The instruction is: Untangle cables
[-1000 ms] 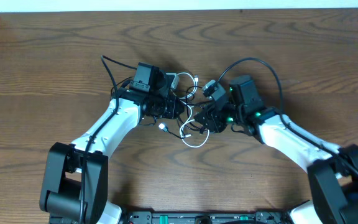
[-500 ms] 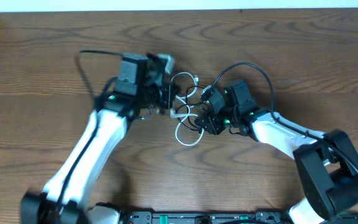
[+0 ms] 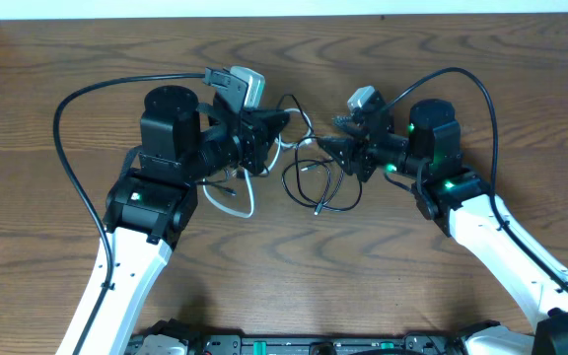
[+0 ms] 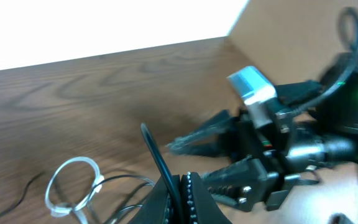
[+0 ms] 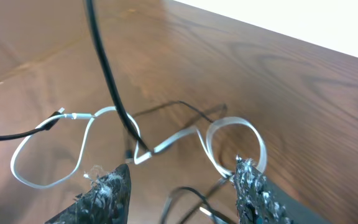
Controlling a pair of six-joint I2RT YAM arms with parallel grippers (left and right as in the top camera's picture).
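The cables lie between my two grippers. In the overhead view a black cable (image 3: 316, 185) forms loose loops at mid-table, and a white cable (image 3: 239, 203) curves below the left arm. My left gripper (image 3: 270, 132) is shut on a strand of the black cable (image 4: 160, 163), which runs up between its jaws (image 4: 179, 198). A white loop (image 4: 72, 184) lies below it to the left. My right gripper (image 3: 336, 150) faces it with open, empty jaws (image 5: 182, 179) above the white cable's loops (image 5: 232, 134). The black strand (image 5: 109, 74) rises in front of them.
The brown wooden table (image 3: 442, 59) ends at a white far edge. Thick black arm wires arc over each arm, on the left (image 3: 77, 99) and on the right (image 3: 481, 94). The robot's base rail (image 3: 314, 345) sits at the near edge.
Both grippers have risen. The bundle has loosened. The white cable now trails under the left arm, and the black loops lie in the middle.
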